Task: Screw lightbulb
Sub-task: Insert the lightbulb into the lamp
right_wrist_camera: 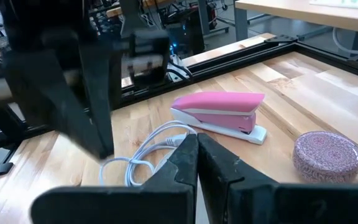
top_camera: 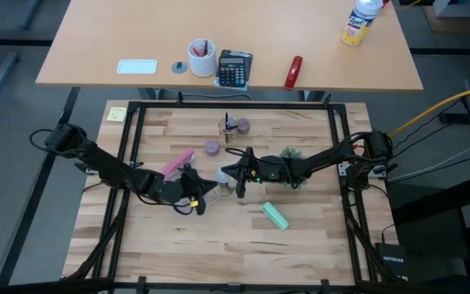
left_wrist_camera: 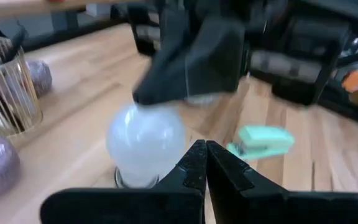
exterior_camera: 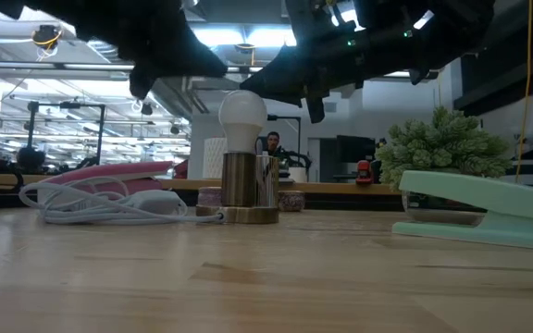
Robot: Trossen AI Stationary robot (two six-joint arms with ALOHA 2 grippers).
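The frosted-white lightbulb (exterior_camera: 242, 116) stands upright in a metal socket (exterior_camera: 248, 180) on a tan base at mid-table; it also shows in the left wrist view (left_wrist_camera: 145, 140). My right gripper (top_camera: 235, 174) reaches in from the table's right, shut, with its tips (left_wrist_camera: 143, 99) right over the bulb's top. My left gripper (left_wrist_camera: 205, 158) is shut too and hangs just to the bulb's left, well above the table, apart from the bulb. In the right wrist view the bulb is hidden under my own fingers (right_wrist_camera: 197, 149). My right gripper has its shut fingertips at the bulb's rounded top (left_wrist_camera: 148, 111), coming nearly level from the table's right. I cannot tell whether they touch the glass.
A mint-green stapler (top_camera: 275, 216) lies nearer the front, right of the bulb. A pink stapler (right_wrist_camera: 219, 112) and a white cable (exterior_camera: 100, 205) lie to the left. A gold wire cup (top_camera: 228, 129), purple discs (right_wrist_camera: 327, 155) and a small plant (exterior_camera: 442, 143) stand behind. Black frame rails edge the table.
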